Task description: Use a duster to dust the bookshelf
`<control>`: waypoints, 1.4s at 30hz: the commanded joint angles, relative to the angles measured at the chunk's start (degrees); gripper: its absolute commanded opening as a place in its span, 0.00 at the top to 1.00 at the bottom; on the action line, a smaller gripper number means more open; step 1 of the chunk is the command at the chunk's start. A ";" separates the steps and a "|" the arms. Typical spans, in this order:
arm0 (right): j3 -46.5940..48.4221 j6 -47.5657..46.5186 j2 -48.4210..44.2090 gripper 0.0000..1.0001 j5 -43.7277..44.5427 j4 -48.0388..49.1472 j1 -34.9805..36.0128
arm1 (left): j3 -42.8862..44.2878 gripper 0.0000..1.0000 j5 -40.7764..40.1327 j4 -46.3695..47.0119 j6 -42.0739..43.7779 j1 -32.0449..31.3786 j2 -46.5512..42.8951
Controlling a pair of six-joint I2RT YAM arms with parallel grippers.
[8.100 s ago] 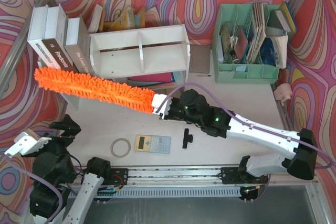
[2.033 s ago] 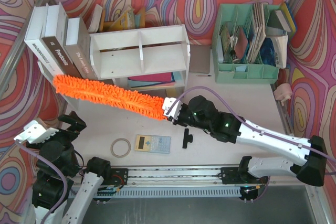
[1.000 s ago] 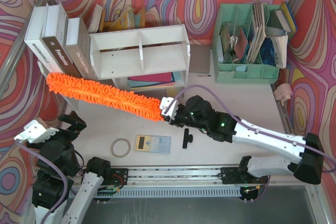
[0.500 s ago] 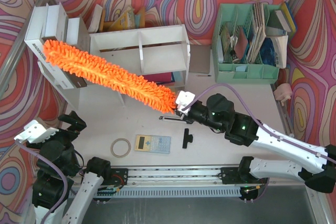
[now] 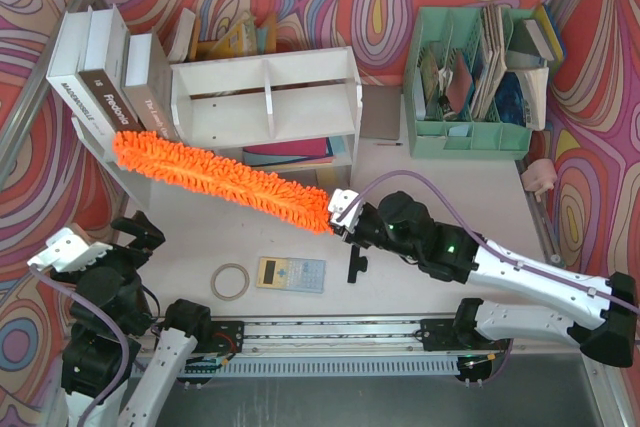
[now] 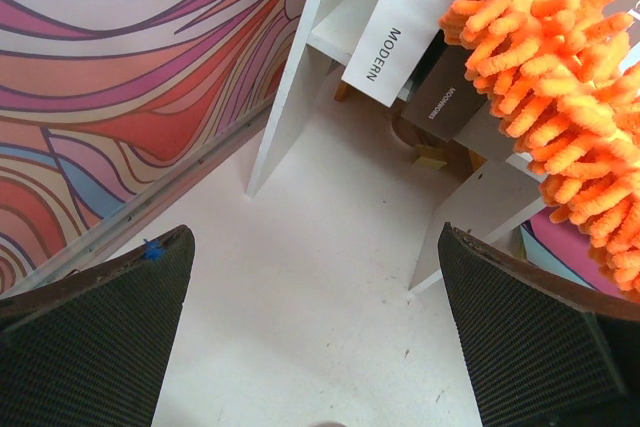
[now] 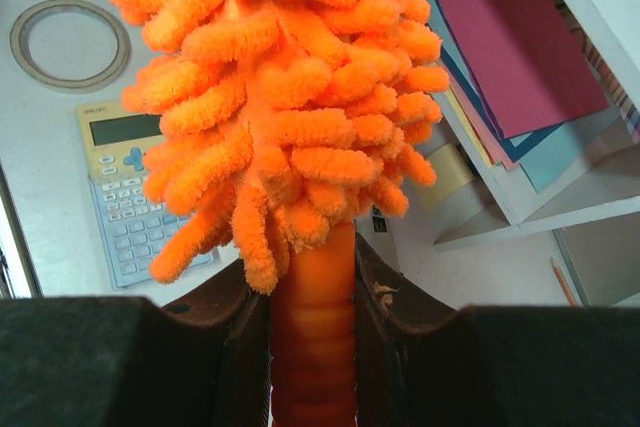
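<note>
Mid-dusting, seemingly: sweeping duster (image 5: 220, 179) aslant along bookshelf (image 5: 300, 77) front, gripped by handle in clenched right pincer (image 5: 344, 213), left pincer (image 6: 320, 342) released and idle; next, probably lifting fluff onto the flat top.

Right gripper (image 7: 312, 292) tight (left gripper (image 6: 315, 237) wide)

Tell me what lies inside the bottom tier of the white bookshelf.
In the bookshelf, the bottom tier holds a flat stack of folders, magenta on top, blue beneath. Its top hides how far back they reach, and the duster covers the tier's left end.
</note>
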 commanded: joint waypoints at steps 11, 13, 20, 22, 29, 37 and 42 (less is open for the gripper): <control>2.96 2.29 0.02 1.00 1.86 3.20 -0.25 | 0.34 0.01 0.04 -0.02 -0.34 -0.33 0.36; 1.24 3.53 0.03 1.00 1.69 3.56 -0.28 | 0.34 0.02 0.05 -0.02 -0.34 -0.37 0.49; -0.20 4.60 -0.56 1.00 2.23 3.80 -0.28 | 0.61 0.01 0.72 -0.38 -1.17 -0.37 0.96; 1.34 3.72 -1.02 1.00 2.40 3.72 -0.24 | 1.02 0.02 1.09 -1.10 -2.33 -0.35 1.04; 7.42 0.70 -1.06 1.00 1.93 2.03 -0.33 | 2.70 0.02 1.47 -4.45 -6.41 -0.37 1.13; 4.88 1.36 -2.58 1.00 2.13 2.31 -0.32 | 0.58 0.02 2.38 -3.94 -6.56 -0.37 0.14; 0.82 4.44 -2.03 1.00 2.42 1.72 -0.31 | 0.28 0.02 3.14 -3.79 -7.24 -0.37 0.45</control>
